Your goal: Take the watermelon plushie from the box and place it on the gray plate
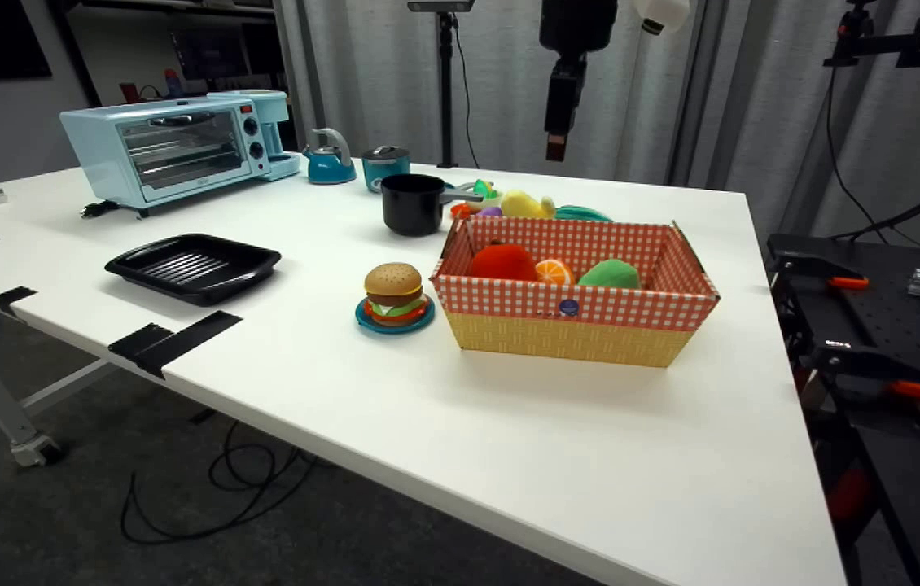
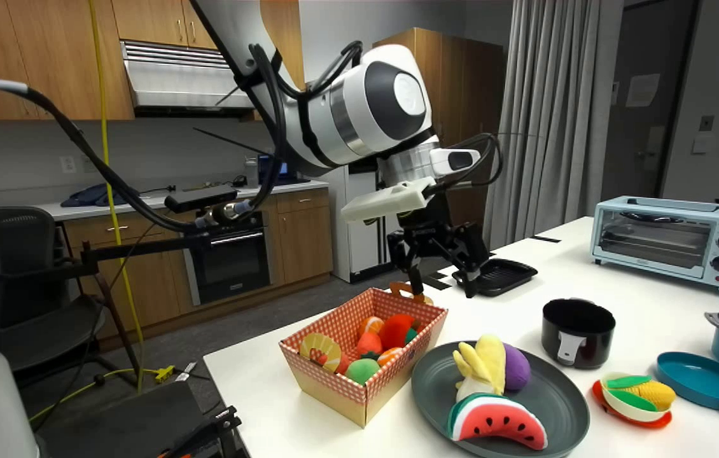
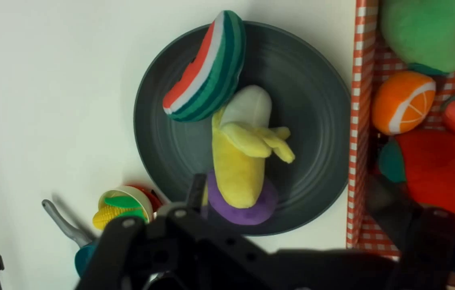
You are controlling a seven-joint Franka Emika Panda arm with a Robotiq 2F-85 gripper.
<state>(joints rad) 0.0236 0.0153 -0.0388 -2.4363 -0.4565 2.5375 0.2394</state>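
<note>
Wrist view: A watermelon plushie lies at the upper center of the frame on a gray plate, beside a plush banana, with the checkered box along the right side. In an exterior view, the gripper hangs right of center, jaws spread wide.

The watermelon plushie was red with black seeds, white-edged and green-striped; the plate was dark gray; the box was red-and-white checkered above tan.
</note>
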